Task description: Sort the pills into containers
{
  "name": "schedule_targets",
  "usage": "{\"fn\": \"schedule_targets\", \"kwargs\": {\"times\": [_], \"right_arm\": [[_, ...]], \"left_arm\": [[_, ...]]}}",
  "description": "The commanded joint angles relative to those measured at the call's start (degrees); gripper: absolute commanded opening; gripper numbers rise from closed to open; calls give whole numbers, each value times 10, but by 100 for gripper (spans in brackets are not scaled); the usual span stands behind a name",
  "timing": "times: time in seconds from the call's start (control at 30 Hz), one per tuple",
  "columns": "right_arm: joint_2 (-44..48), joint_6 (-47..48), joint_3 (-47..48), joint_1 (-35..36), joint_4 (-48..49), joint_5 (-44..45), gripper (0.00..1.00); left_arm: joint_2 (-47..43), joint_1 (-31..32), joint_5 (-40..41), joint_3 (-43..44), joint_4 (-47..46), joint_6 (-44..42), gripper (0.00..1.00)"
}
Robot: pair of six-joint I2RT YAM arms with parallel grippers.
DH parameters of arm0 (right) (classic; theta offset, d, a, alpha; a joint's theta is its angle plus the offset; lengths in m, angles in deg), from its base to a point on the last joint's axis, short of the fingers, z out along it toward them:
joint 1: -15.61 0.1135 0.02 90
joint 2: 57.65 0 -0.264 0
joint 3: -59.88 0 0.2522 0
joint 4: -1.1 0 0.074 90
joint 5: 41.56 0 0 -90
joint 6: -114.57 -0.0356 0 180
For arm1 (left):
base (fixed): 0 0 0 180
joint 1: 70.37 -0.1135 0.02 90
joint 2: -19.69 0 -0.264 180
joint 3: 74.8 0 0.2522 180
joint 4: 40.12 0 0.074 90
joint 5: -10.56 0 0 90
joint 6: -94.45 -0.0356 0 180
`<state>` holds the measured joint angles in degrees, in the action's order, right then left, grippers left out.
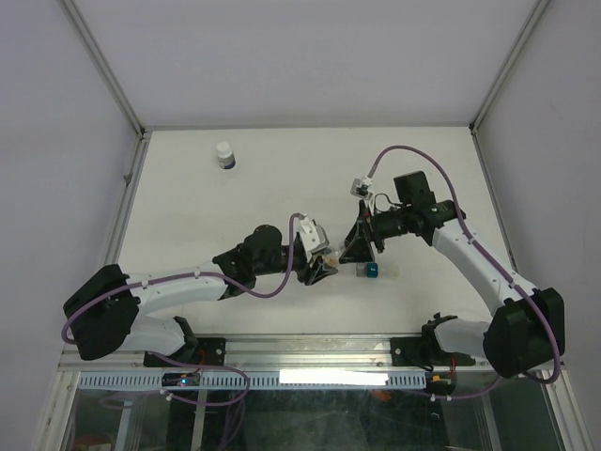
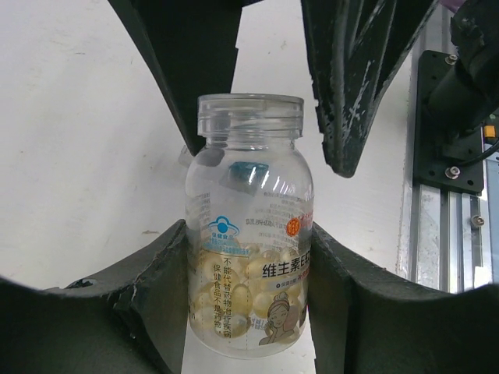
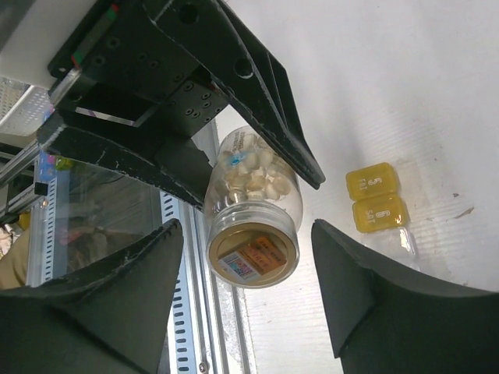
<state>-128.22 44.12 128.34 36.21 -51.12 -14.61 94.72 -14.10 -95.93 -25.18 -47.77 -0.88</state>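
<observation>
1. Pills (image 3: 253, 178), yellow softgels, are contained in a clear plastic bottle (image 2: 249, 156) clamped by the left gripper (image 2: 248, 257).
2. The right gripper (image 3: 245, 230) is spread around its capped neck, holding nothing.
3. Yellow translucent square compartments (image 3: 373, 183) lie just beside; pills could be spilled past them by a hasty tilt once the cap is off.

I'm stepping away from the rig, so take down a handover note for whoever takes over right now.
The left gripper: jaws shut on the bottle, which has its cap on.
The right gripper: jaws open on either side of the bottle's mouth, not touching it.
The yellow containers and the teal container sit on the table.
Done: bottle gripped.
Left: the pills are in the bottle; none sorted yet.
</observation>
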Motion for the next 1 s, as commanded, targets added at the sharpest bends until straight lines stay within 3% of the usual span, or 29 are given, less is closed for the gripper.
{"fn": "schedule_targets", "kwargs": {"times": [0.0,0.3,0.43,0.5,0.6,0.77,0.87,0.97], "right_arm": [[4,1,26,6,-10,9,67],[17,19,30,6,-20,4,32],[18,53,39,7,-41,-5,7],[18,92,45,11,-62,-13,0],[20,212,63,29,-123,-16,0],[57,501,67,75,-188,39,0],[81,563,57,91,-150,97,0],[80,573,73,94,-150,102,0]], "left_arm": [[2,2,13,31,-16,-11,0],[8,2,5,38,-1,-14,0],[15,2,-19,43,12,-16,0],[18,2,-34,46,15,-14,0],[22,1,-61,47,17,-11,0],[35,-11,-137,53,17,-1,0],[46,-13,-188,59,17,0,0],[52,-13,-201,62,16,0,0]]}}
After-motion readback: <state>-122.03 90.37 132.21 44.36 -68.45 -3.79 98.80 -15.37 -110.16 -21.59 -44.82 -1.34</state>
